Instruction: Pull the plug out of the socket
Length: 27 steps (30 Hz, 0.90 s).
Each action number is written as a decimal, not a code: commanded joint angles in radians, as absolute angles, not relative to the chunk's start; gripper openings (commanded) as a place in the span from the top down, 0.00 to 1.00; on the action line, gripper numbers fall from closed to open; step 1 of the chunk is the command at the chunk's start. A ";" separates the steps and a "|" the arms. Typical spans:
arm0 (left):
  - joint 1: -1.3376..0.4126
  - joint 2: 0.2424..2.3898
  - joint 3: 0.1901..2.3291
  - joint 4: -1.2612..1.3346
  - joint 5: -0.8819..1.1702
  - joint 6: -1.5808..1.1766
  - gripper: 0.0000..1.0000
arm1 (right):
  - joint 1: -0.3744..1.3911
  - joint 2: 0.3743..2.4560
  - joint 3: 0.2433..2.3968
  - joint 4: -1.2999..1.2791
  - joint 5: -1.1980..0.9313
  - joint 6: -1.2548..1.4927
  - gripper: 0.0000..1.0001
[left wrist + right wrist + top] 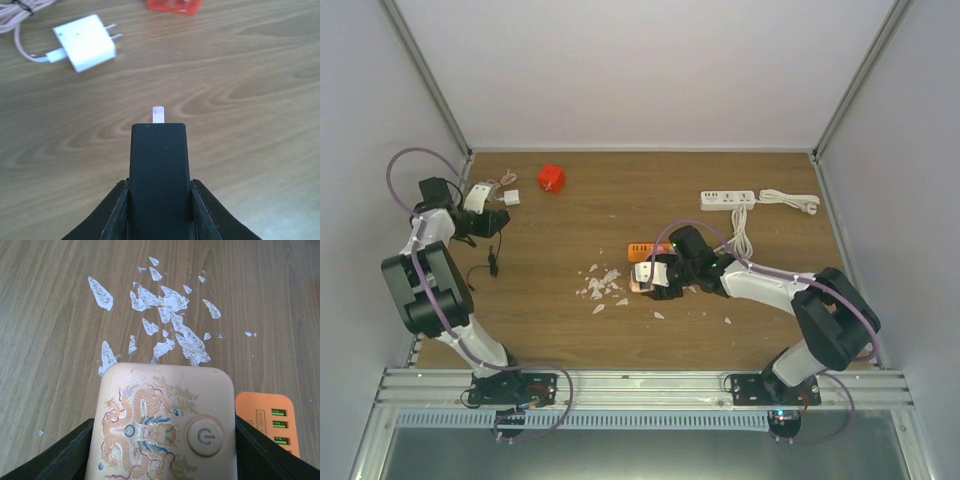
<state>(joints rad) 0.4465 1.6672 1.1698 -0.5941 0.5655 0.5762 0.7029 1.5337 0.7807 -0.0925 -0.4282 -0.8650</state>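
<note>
My right gripper (658, 280) is shut on a beige socket block (165, 405) with a dragon print and a round power button. It rests low over the wooden table at the centre, and its black fingers (60, 455) flank both sides of the block. My left gripper (490, 222) is at the far left, shut on a black plug (158, 165) with a small pale tip (158, 114) sticking out forward. A thin black cable (492, 262) hangs below it. The plug and the socket block are far apart.
A white charger (87, 42) with a pink cable lies just ahead of the left gripper. A red cube (552, 178) sits beyond it. An orange power strip (267, 420) lies beside the socket block. White flakes (170, 320) are scattered ahead. A white power strip (728, 199) lies at the back right.
</note>
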 commanded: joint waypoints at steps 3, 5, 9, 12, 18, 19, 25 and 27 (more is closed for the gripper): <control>0.439 1.853 1.312 -0.501 0.483 0.493 0.81 | 0.687 1.604 0.796 -0.159 -0.385 -0.835 0.83; 0.438 1.887 1.330 -0.494 0.485 0.495 0.80 | 0.687 1.613 0.802 -0.152 -0.385 -0.830 0.82; 0.434 1.938 1.340 -0.484 0.503 0.508 0.77 | 0.687 1.632 0.819 -0.149 -0.385 -0.812 0.81; 0.434 1.961 1.345 -0.492 0.549 0.515 0.74 | 0.687 1.635 0.823 -0.148 -0.385 -0.807 0.81; 0.433 1.971 1.328 -0.473 0.589 0.495 0.65 | 0.687 1.630 0.814 -0.149 -0.384 -0.805 0.80; 0.433 1.969 1.327 -0.468 0.583 0.490 0.60 | 0.687 1.629 0.812 -0.149 -0.384 -0.804 0.80; 0.420 1.922 1.296 -0.488 0.606 0.538 0.35 | 0.688 1.620 0.802 -0.144 -0.384 -0.801 0.79; 0.419 1.902 1.289 -0.501 0.632 0.559 0.34 | 0.687 1.617 0.801 -0.143 -0.385 -0.801 0.79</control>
<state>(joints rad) 0.4324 1.9583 1.3090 -0.5041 0.5743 0.5148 0.6998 1.5909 0.8314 -0.0742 -0.4267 -0.8318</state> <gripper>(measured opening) 0.652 0.626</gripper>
